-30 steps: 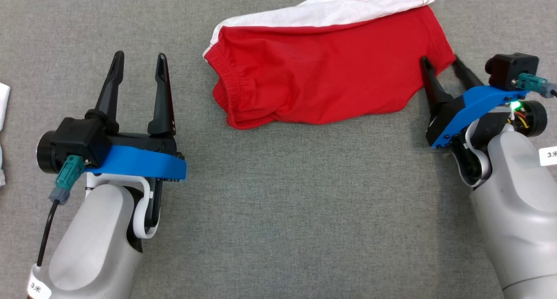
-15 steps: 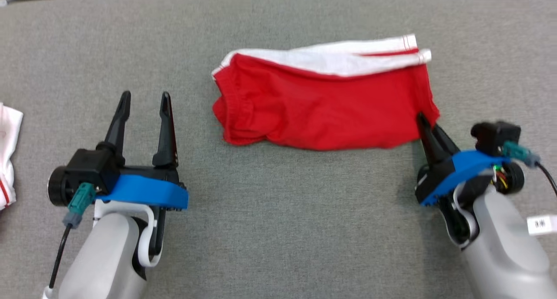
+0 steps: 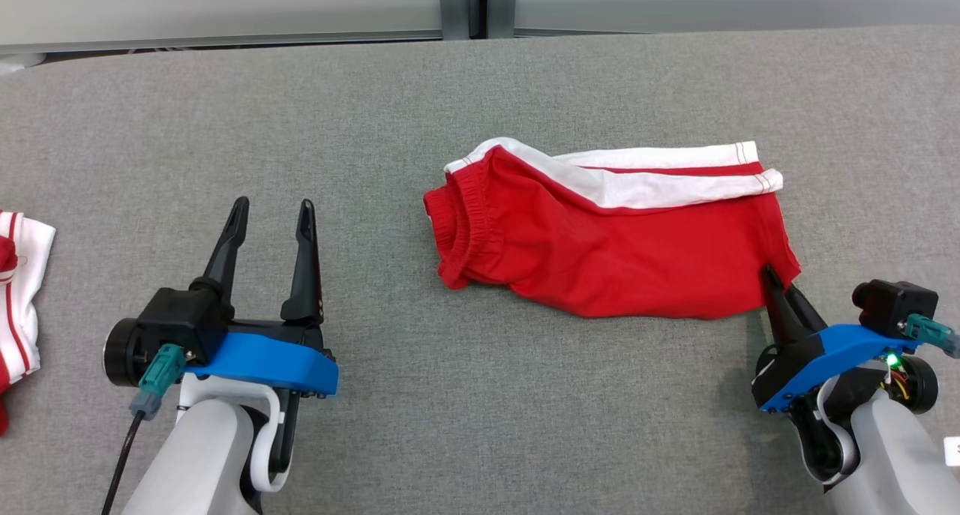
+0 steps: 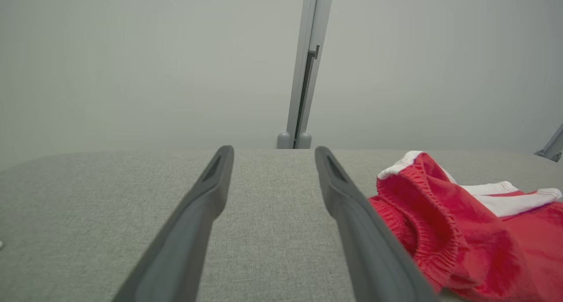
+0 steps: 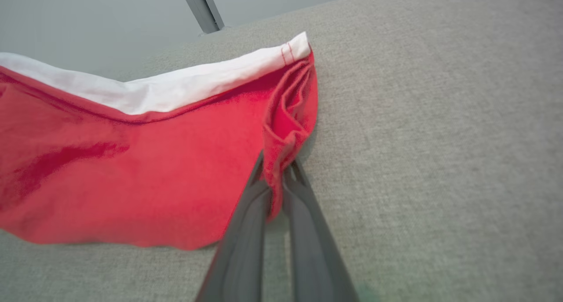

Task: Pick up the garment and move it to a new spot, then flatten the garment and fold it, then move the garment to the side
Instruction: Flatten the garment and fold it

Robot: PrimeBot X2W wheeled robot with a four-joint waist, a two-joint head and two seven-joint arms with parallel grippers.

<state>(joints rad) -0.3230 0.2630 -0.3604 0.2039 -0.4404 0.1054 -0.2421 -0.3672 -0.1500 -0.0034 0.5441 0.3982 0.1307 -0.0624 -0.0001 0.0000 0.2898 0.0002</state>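
1. The garment, a pair of red shorts with a white side stripe, lay on the grey tabletop, right of the middle and about midway between the far and near edges. Its long axis ran parallel to the near edge.
2. Its waistband, bunched and partly raised, pointed toward the left edge. The leg hems pointed toward the right edge.
3. The right gripper met the near hem corner from the near right side. Its jaws were pinched narrow on a fold of red cloth, which the right wrist view showed gathered between them.
4. The left gripper sat near the near edge, left of the middle. It was spread wide and held nothing, with its fingers aimed at the far edge. The waistband lay to its right and a little farther back, well apart from it.
5. With only the hem end held, a pull would likely trail the waistband behind. The left gripper was the nearer one to that free end and would need to travel rightward, along the long axis.
6. A second cloth, red and white, lay at the left edge, well apart from the garment.
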